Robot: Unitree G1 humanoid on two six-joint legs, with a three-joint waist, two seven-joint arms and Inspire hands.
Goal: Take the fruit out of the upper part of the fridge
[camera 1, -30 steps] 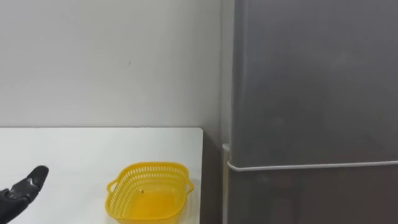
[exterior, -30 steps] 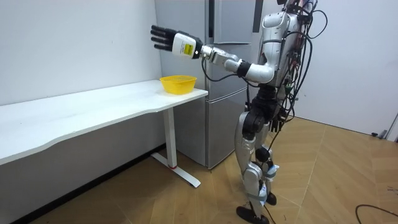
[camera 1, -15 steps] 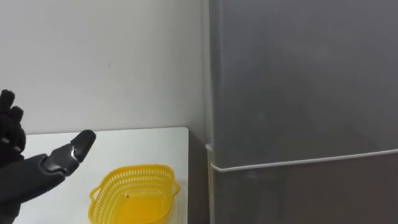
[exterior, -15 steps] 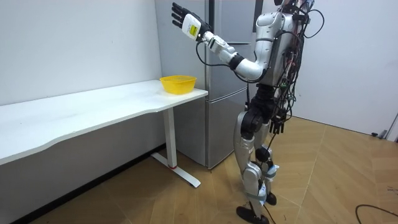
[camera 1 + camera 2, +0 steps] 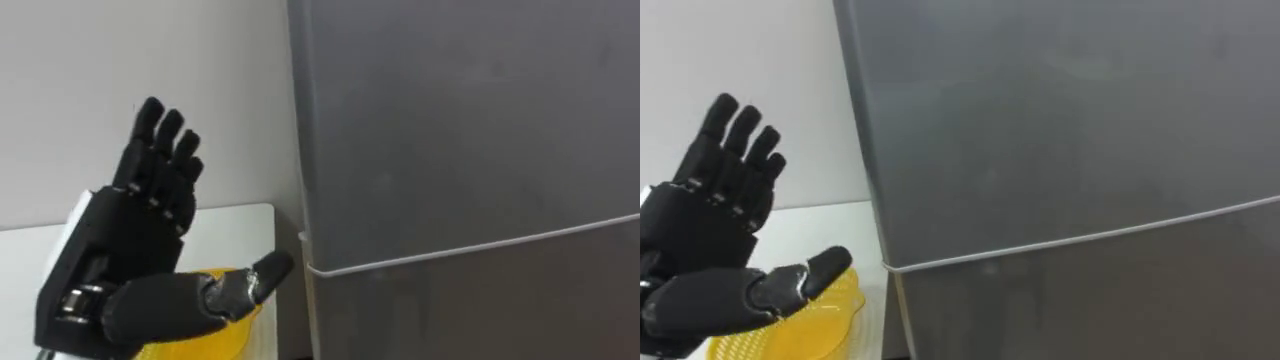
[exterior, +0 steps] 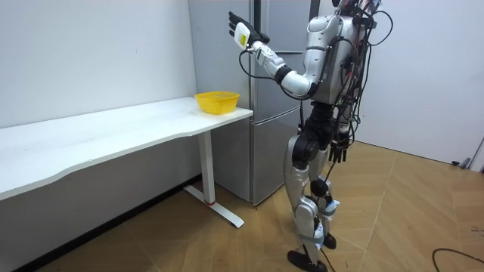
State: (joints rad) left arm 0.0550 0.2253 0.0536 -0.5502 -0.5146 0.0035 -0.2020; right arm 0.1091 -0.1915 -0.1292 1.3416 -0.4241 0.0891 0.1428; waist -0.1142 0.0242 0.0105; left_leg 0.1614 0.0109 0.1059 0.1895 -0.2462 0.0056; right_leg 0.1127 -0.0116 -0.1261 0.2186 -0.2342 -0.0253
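Observation:
The grey fridge stands before me with both doors shut; a thin seam divides the upper door from the lower one. My left hand is raised and open, fingers straight and spread, just left of the upper door's left edge and not touching it. In the room view this left hand is held high against the fridge. My right hand hangs low at my side. I stand facing the fridge, at the table's end.
A yellow mesh basket sits on the white table next to the fridge, partly behind my left hand. The table runs along the wall toward the room view's left, above bare wooden floor.
My left arm has swung up from over the table to the fridge's upper door, hand staying open. The eye view has turned right, bringing the fridge further across the picture.

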